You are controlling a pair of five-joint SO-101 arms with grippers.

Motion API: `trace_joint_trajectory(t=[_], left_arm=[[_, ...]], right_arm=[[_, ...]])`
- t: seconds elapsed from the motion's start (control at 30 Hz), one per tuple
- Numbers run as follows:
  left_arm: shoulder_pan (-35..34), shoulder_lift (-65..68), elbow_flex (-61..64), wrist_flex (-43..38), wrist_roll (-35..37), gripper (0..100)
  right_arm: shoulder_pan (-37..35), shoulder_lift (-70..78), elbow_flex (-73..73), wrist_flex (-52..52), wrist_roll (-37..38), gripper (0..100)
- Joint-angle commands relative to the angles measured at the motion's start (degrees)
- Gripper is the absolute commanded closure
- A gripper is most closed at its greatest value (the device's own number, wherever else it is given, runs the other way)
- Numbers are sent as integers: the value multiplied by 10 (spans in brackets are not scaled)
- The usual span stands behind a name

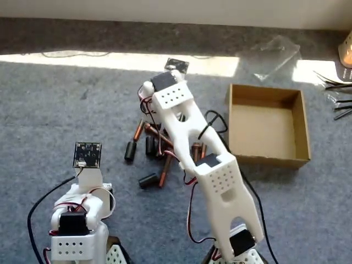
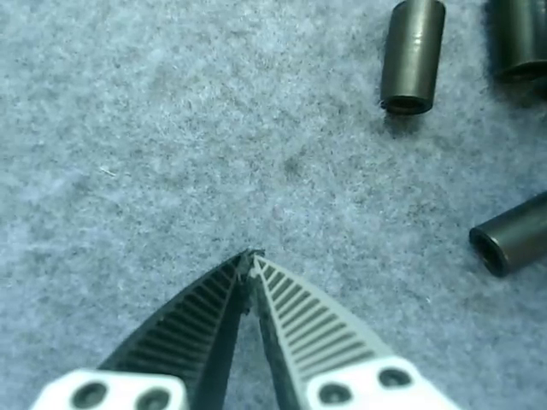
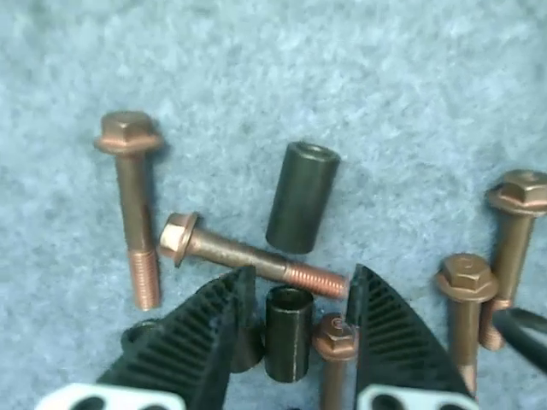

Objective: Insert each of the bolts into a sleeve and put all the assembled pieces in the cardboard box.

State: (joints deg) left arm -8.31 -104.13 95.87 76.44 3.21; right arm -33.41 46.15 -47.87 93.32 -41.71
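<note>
Partly open on right gripper (image 3: 301,272); pressed together, holding nothing, on left gripper (image 2: 252,256). At the right, empty: cardboard box (image 1: 267,159). Between the right fingers (image 3: 205,333), lengthwise along them: dark sleeve (image 3: 288,333), much nearer to right arm than left. Just past the tips, lying crosswise: copper bolt (image 3: 248,252).

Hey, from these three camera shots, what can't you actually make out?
High view: the right arm covers part of the pile of bolts and sleeves, so no full count.
Left wrist view: the corner sleeve is cut off by the picture's edge.
Right wrist view: the bolt between the jaws of the open right gripper runs off the edge, end unseen.
</note>
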Motion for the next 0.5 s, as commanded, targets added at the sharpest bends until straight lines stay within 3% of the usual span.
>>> trace_joint_trajectory(t=[0.0, 0.47], left_arm=[[-7, -3, 13, 5, -4, 993], [-7, -3, 13, 5, -4, 993]], right_arm=[[25, -11, -26, -15, -31, 832], [32, -11, -21, -89, -33, 832]])
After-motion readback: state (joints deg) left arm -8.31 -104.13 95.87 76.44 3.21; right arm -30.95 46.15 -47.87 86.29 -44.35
